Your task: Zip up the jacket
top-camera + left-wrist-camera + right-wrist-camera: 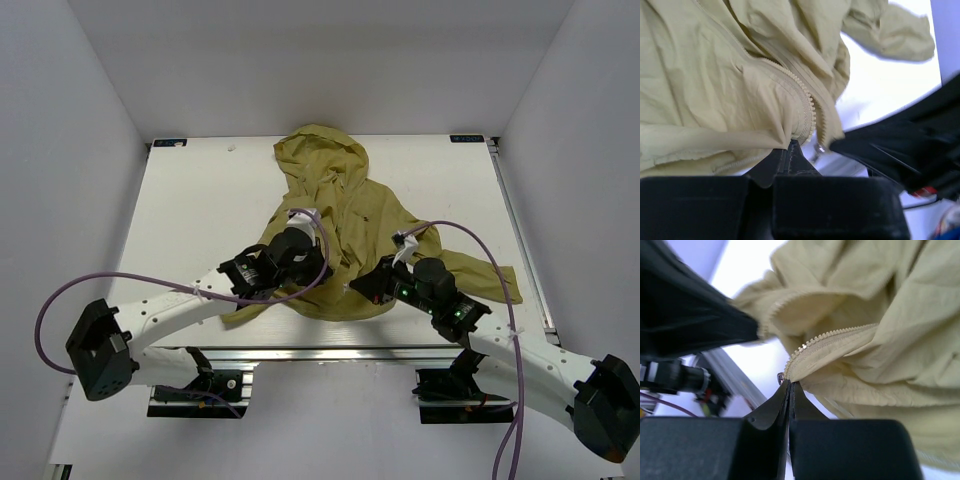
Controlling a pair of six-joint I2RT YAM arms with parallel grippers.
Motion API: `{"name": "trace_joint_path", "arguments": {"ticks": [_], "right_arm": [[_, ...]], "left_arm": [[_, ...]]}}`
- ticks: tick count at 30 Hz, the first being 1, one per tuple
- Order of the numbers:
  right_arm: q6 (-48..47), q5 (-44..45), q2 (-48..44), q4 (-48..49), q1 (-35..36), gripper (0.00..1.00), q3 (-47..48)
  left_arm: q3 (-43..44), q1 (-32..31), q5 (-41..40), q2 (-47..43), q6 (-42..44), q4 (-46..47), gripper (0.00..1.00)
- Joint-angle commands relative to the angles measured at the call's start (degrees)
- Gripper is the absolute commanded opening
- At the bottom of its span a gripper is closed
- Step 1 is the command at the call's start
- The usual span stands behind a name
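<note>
The olive-green hooded jacket [340, 215] lies crumpled on the white table, hood at the far side, one sleeve out to the right. My left gripper [318, 272] is shut on the bottom end of one zipper edge; in the left wrist view its fingertips [791, 146] pinch the fabric below the zipper teeth [807, 107]. My right gripper [358, 287] is shut on the bottom end of the other zipper edge [827, 337]; a small metal zipper part [781, 378] shows at its fingertips [788, 386]. The two zipper ends are held close together near the table's front edge.
The table's front metal rail [330, 352] runs just below the grippers. White walls stand on three sides. The right sleeve [480, 275] lies toward the right edge. The right arm shows in the left wrist view [910, 145].
</note>
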Motion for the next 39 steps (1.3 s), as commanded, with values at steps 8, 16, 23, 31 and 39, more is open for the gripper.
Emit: {"name": "trace_joint_path", "arguments": {"ticks": [8, 16, 23, 31, 39], "right_arm": [[1.9, -0.2, 1.1, 12.8, -1.0, 0.0, 0.8], [-0.5, 1.9, 4.8, 15.9, -1.0, 0.0, 3.0], [-2.9, 3.7, 6.0, 15.9, -1.1, 0.0, 5.1], [-4.9, 4.7, 8.3, 16.0, -1.0, 0.0, 7.7], [-5.7, 5.0, 9.6, 17.0, -1.1, 0.0, 9.0]], "left_arm": [[-1.7, -0.2, -10.7, -4.2, -0.7, 10.9, 0.0], [-2.1, -0.2, -9.2, -4.1, 0.0, 13.3, 0.0], [-1.6, -0.2, -9.4, -3.1, 2.1, 12.7, 0.0], [-2.2, -0.2, -8.3, -3.1, 2.0, 12.8, 0.0], [-2.2, -0.2, -7.8, -2.5, 2.0, 12.5, 0.0]]}}
